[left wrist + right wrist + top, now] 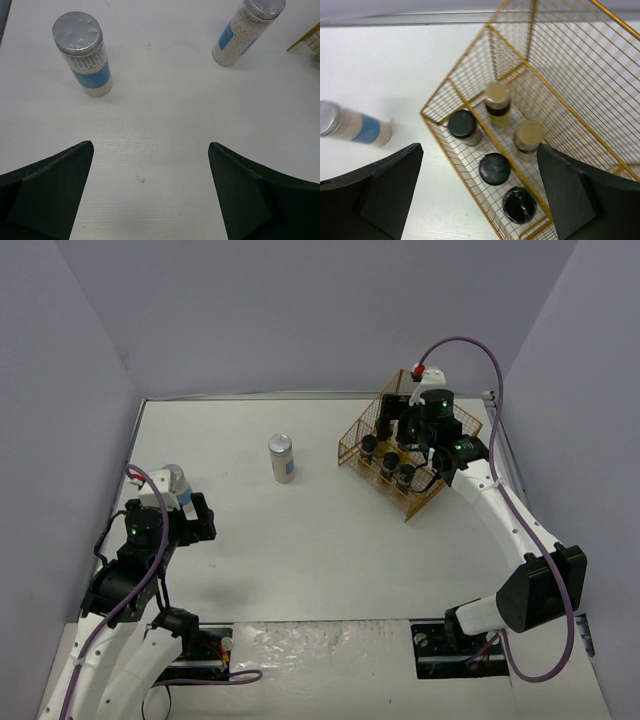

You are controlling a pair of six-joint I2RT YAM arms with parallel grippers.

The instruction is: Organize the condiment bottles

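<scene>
Two pale silver-lidded jars with blue labels stand on the white table: one [175,483] [83,56] by the left arm, the other [282,458] [246,30] mid-table, also in the right wrist view [354,128]. My left gripper [203,517] [150,152] is open and empty, raised over bare table, short of both jars. In the gold wire basket [355,435] [442,95] stand three black-capped jars [462,125] [495,169] [519,204] in the front row and two slim tan-capped bottles [497,102] [529,137] behind. My right gripper [410,438] [479,148] hovers open and empty above the basket.
Grey walls close the table on the left, back and right. A red-and-white cable fitting sits on top of my right gripper. A corner of the basket [309,41] shows at the right edge of the left wrist view.
</scene>
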